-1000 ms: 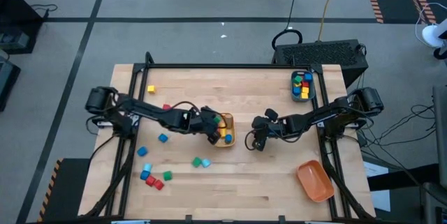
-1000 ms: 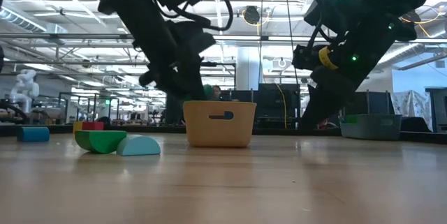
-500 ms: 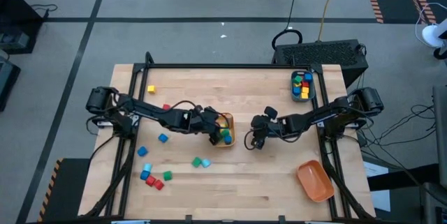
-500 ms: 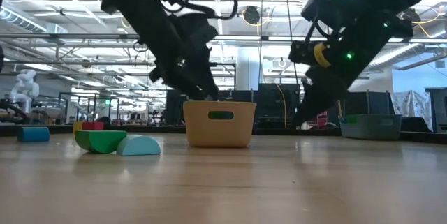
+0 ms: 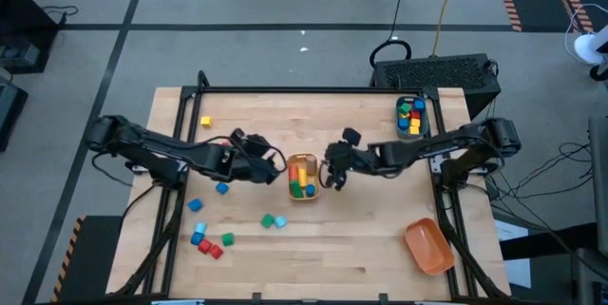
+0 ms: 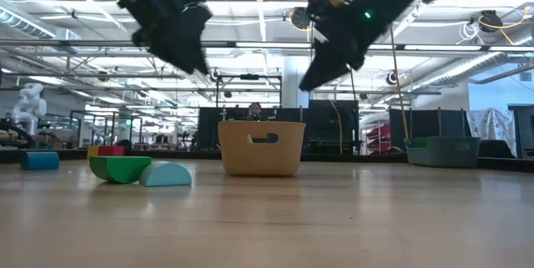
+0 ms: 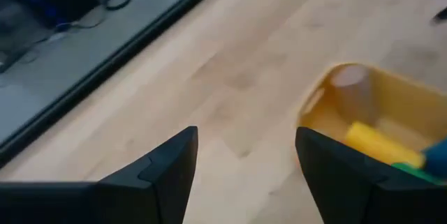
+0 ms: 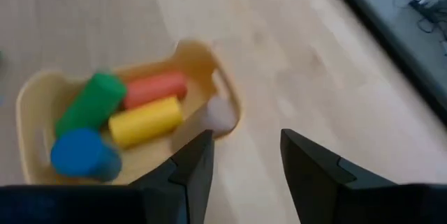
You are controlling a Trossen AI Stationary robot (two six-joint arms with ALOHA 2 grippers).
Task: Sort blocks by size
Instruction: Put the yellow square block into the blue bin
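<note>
The yellow bin [image 5: 302, 178] stands mid-table and holds green, red, yellow and blue blocks [image 8: 105, 116]. My left gripper [image 5: 277, 162] hovers just to the bin's left, open and empty; the left wrist view shows bare table between its fingers [image 7: 244, 140]. My right gripper [image 5: 329, 176] hovers just to the bin's right, open and empty [image 8: 246, 144]. Both are raised above the bin in the low view [image 6: 262, 147]. Loose blocks rest on the table at the near left: a green and cyan pair [image 5: 274, 220], a red, cyan and green cluster [image 5: 207, 241], and two blue ones [image 5: 221, 188].
A teal bin [image 5: 410, 117] with several blocks stands at the far right. An orange bin [image 5: 427, 246] sits at the near right. A lone yellow block [image 5: 205, 122] rests at the far left. Bare tabletop lies in front of the yellow bin.
My left gripper has drawn back from over the yellow bin toward the table's left and risen. A green block now lies in the bin. My right gripper has gone left toward the bin and risen.
</note>
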